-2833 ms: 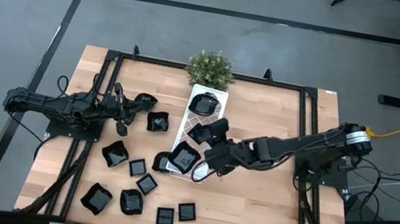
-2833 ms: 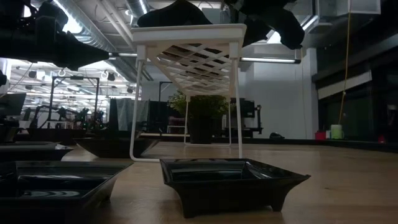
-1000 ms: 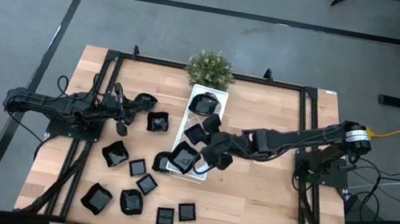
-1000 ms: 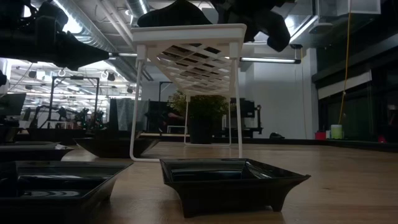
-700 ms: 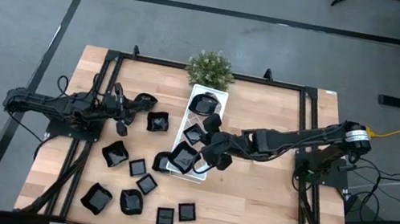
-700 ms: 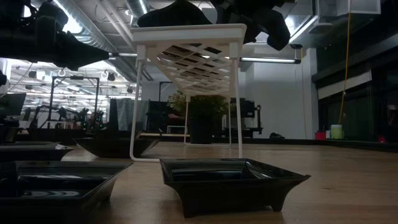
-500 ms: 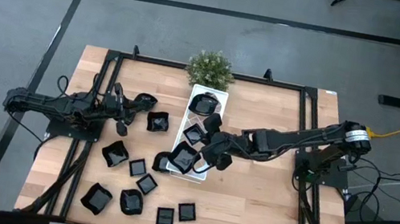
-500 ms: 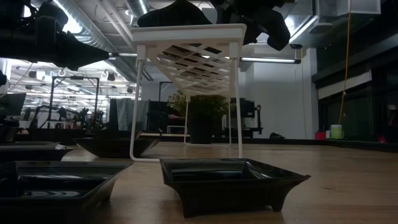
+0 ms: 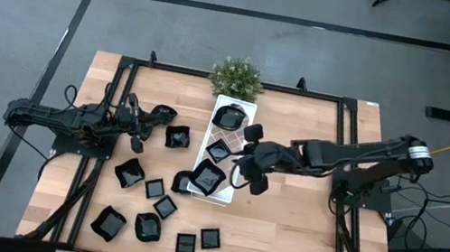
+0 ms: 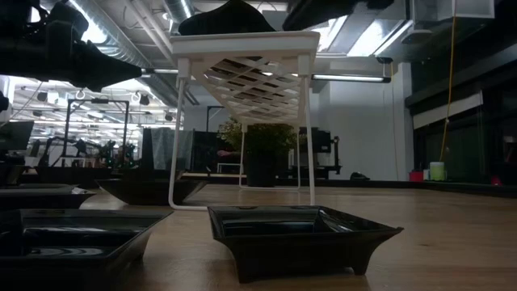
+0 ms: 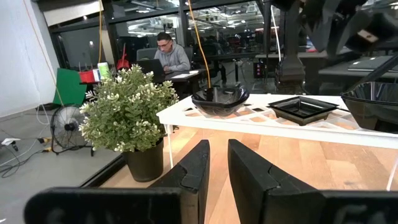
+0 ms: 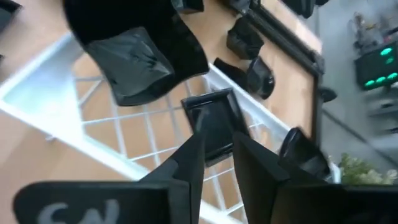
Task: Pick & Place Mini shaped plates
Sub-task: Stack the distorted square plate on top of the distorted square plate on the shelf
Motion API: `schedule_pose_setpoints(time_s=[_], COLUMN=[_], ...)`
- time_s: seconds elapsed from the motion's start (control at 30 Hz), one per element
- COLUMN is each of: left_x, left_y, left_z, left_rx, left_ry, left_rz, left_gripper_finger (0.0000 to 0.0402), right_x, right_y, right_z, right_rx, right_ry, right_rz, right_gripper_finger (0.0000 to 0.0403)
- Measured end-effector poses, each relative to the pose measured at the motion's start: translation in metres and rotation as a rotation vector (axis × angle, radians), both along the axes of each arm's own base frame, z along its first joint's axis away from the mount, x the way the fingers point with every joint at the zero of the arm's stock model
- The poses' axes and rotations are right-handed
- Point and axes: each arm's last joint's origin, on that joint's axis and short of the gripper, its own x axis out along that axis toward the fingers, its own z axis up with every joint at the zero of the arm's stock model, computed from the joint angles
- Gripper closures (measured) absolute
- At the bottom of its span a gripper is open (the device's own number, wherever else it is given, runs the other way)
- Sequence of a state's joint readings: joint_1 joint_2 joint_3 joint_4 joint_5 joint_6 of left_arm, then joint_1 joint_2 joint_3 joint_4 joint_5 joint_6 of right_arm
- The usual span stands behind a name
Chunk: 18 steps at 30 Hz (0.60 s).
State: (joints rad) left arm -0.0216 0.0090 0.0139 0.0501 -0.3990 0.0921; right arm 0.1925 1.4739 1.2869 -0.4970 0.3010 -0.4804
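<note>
Nearest the low camera, on the pale wooden table point(image 9: 301, 221), sits a square footed dish point(image 10: 303, 234) of glossy black, with a second square dish point(image 10: 73, 234) just beside it.

Item: loose mini shaped plates point(image 9: 147, 209), glossy black, square, round and wavy-edged, scattered on the table on the left arm's side of the tray and before its near end.

Item: white tray point(image 9: 246, 109), long and rectangular, raised on thin white legs, its floor a diamond lattice. Contents, near end to far end: a larger wavy-edged dish point(image 9: 207, 176), a small square dish point(image 9: 219, 152), a round bowl point(image 9: 229, 117). The lattice underside shows only in the low view, the legs also in the left wrist view; the contents show from above and in both wrist views.

Item: right gripper point(image 9: 250, 153), dark, just beside the tray's long edge on the right arm's side. In the right wrist view its two fingers point(image 12: 186, 165) stand a little apart with nothing between them, above the small square dish.

Item: left gripper point(image 9: 144, 128), well apart from the tray on the other side, among the loose dishes. Its fingers point(image 11: 193, 171) stand narrowly apart, gripping nothing.

Item: green potted plant point(image 9: 236, 77), leafy, dark pot, at the tray's far end.

Item: a seated person point(image 11: 169, 56), beyond the table, seen in the left wrist view, the legs and shoes also in the high view.
</note>
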Motion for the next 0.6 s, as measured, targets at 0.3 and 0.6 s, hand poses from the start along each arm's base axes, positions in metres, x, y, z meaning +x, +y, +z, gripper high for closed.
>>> schedule_pose_setpoints(time_s=[0.3, 0.6], left_x=[0.0, 0.0], left_y=[0.0, 0.0], left_z=[0.0, 0.0], left_rx=[0.0, 0.0], left_ry=[0.0, 0.0], left_rz=[0.0, 0.0], left_gripper_finger=[0.0349, 0.0347], right_x=[-0.013, -0.044], right_y=[-0.001, 0.005], right_z=[-0.007, -0.031], right_rx=[0.157, 0.285], right_ry=[0.126, 0.184], right_rz=[-0.076, -0.175], right_gripper_finger=[0.0317, 0.0317])
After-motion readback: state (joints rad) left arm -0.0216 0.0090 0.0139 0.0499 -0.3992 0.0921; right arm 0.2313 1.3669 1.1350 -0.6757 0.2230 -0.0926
